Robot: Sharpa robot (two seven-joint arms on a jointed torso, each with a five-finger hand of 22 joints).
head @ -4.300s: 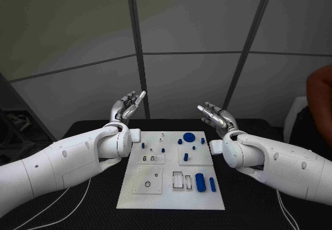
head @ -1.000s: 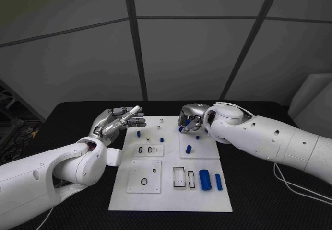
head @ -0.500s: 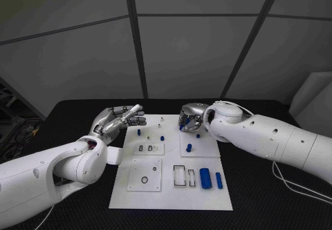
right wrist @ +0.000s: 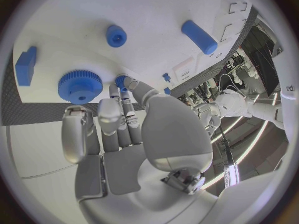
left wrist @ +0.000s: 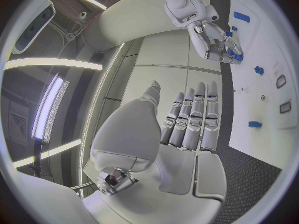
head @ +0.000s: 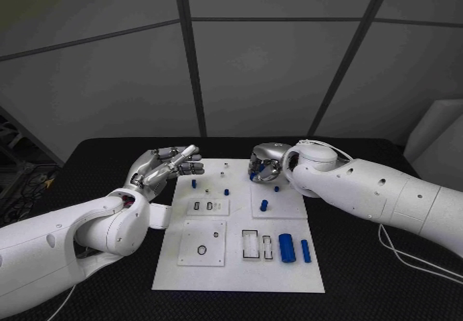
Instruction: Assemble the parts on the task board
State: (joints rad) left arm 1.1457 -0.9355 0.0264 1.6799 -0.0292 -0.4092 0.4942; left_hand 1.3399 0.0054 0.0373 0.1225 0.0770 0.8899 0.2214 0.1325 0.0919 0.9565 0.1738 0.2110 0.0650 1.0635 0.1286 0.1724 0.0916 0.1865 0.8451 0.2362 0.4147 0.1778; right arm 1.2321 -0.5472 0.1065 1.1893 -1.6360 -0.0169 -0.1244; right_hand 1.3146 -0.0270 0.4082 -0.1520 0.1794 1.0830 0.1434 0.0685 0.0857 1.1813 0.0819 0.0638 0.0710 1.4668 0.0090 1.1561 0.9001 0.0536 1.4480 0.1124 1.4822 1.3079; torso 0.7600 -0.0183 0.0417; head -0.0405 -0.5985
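The small blue peg is sitting at the task board's 12 o'clock edge, pinched by the right hand fingers, beside a blue gear. The left hand is hovering at 10 o'clock, fingers loosely apart, gripping nothing, above the black worktop.

The task board is a smooth, matt white plate that looks like plastic. The blue parts, such as the toothed gear and the cylinder near the board's front right corner, look like smooth matt plastic. The bench wears a black, finely textured, matt covering. The left hand and right hand have silvery, metal-looking segments with a soft sheen, and the arm shells are glossy white plastic.
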